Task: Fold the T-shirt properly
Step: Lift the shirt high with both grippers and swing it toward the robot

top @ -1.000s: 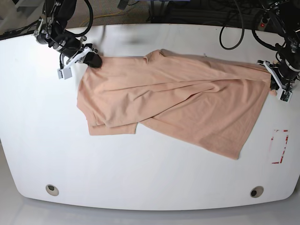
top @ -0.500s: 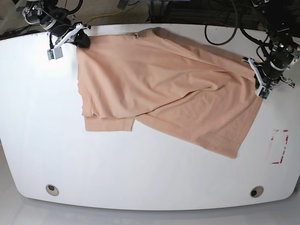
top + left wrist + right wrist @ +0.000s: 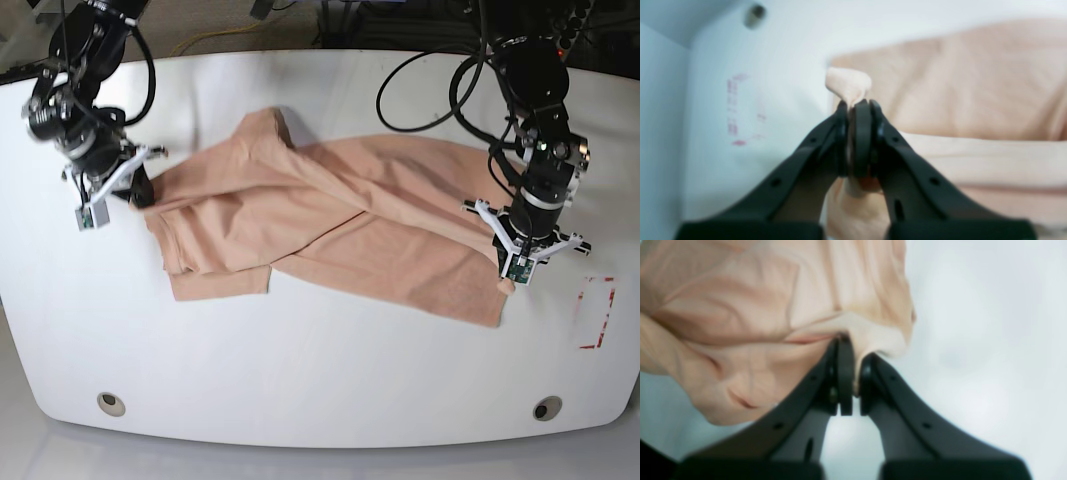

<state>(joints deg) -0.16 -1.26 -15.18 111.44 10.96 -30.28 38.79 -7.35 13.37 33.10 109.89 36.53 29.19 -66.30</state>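
Left wrist view: left gripper (image 3: 857, 110), black fingers (image 3: 862, 133) clamped on a bunched fold of the plain peach cotton T-shirt (image 3: 957, 100); cloth spreads right over the white table (image 3: 773, 50); faint red rectangle marking (image 3: 735, 110) on the left, 1 round hole (image 3: 754, 14) far left. Right wrist view: right gripper (image 3: 851, 353), black fingers (image 3: 844, 373) pinched together on a T-shirt (image 3: 756, 306) edge; fabric hangs rumpled to the upper left, blurred. Base view: T-shirt (image 3: 330, 220) lies creased across the table (image 3: 300, 370) centre, stretched between right gripper (image 3: 135, 190) at the scene's left and left gripper (image 3: 505, 280) at its right; red marking (image 3: 597, 312) near right edge.
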